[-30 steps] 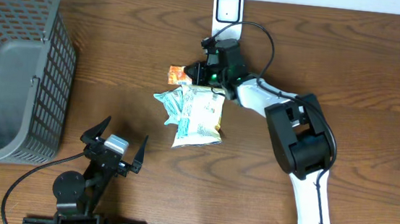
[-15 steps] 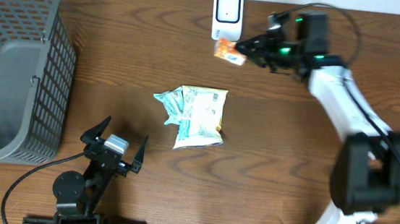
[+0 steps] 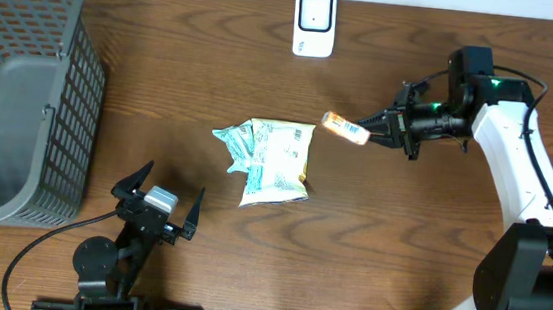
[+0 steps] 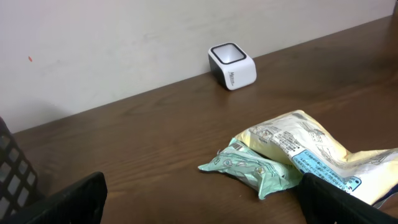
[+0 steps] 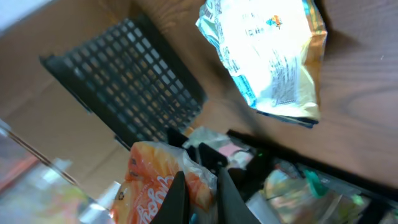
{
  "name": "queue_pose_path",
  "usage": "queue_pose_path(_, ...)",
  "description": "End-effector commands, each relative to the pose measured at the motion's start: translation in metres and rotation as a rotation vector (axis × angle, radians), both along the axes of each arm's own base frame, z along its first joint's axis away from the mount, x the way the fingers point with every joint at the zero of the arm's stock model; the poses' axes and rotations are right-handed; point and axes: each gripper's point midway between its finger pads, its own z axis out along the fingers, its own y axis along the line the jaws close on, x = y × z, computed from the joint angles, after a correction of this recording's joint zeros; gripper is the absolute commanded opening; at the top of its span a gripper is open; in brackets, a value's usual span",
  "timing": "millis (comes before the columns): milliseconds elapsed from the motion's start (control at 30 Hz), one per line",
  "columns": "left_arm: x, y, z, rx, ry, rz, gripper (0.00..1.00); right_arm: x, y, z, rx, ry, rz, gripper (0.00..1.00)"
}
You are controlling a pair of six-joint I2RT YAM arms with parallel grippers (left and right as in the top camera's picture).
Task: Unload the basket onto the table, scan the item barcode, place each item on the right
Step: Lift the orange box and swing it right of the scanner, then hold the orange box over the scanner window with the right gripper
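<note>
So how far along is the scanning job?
Done: the orange packet is picked up. A moment ago it was at the scanner, but it is probably not scanned yet. In hand: the right fingers hold it, now away from the scanner. Left: two more packets lie untouched on the table, and the left fingers sit open and idle.

Right arm [image 3: 516,171]: white shell links, chunky black joint housings. Green status LED [image 3: 493,84] lit by the wrist, and a thin black cable [image 3: 529,79] loops off the wrist module. Right gripper [image 3: 371,129]: black, slim fingers. Left arm [image 3: 112,256]: all black on a round base disc, with a silver-grey block [image 3: 160,198] just behind the left gripper [image 3: 172,180]. That gripper's fingers are black and pointed. A second black cable [image 3: 22,253] trails from the left gripper.
</note>
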Motion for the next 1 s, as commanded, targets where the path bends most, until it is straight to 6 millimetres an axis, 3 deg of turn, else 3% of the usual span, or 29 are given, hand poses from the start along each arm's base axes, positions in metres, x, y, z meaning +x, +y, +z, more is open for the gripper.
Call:
queue_pose_path(0, -0.002, -0.003, -0.017, 0.005, 0.047, -0.019, 0.98, -0.007, 0.005, 0.013, 0.031, -0.249, 0.138, 0.01)
queue_pose_path(133, -0.002, -0.003, -0.017, 0.005, 0.047, -0.019, 0.98, -0.003, 0.011, 0.006, -0.027, -0.445, 0.249, 0.01)
queue_pose_path(267, -0.002, -0.003, -0.017, 0.006, 0.047, -0.019, 0.98, 0.026, -0.019, -0.049, -0.516, -0.437, 0.217, 0.01)
queue_pose_path(367, -0.002, -0.003, -0.017, 0.005, 0.047, -0.019, 0.98, 0.05, -0.029, -0.06, -0.782, -0.499, 0.159, 0.01)
queue_pose_path(467, -0.002, -0.003, -0.017, 0.005, 0.047, -0.019, 0.98, 0.082, -0.026, -0.05, -1.002, -0.664, 0.101, 0.01)
queue_pose_path(600, -0.002, -0.003, -0.017, 0.006, 0.047, -0.019, 0.98, 0.129, -0.033, -0.008, -1.313, -0.897, -0.128, 0.01)
queue_pose_path(733, -0.002, -0.003, -0.017, 0.005, 0.047, -0.019, 0.98, 0.166, -0.031, 0.022, -1.451, -1.049, -0.391, 0.01)
queue_pose_path(833, -0.002, -0.003, -0.017, 0.005, 0.047, -0.019, 0.98, 0.192, -0.021, 0.022, -1.482, -1.159, -0.418, 0.01)
queue_pose_path(967, -0.002, -0.003, -0.017, 0.005, 0.047, -0.019, 0.98, 0.219, -0.011, 0.004, -1.466, -1.236, -0.486, 0.01)
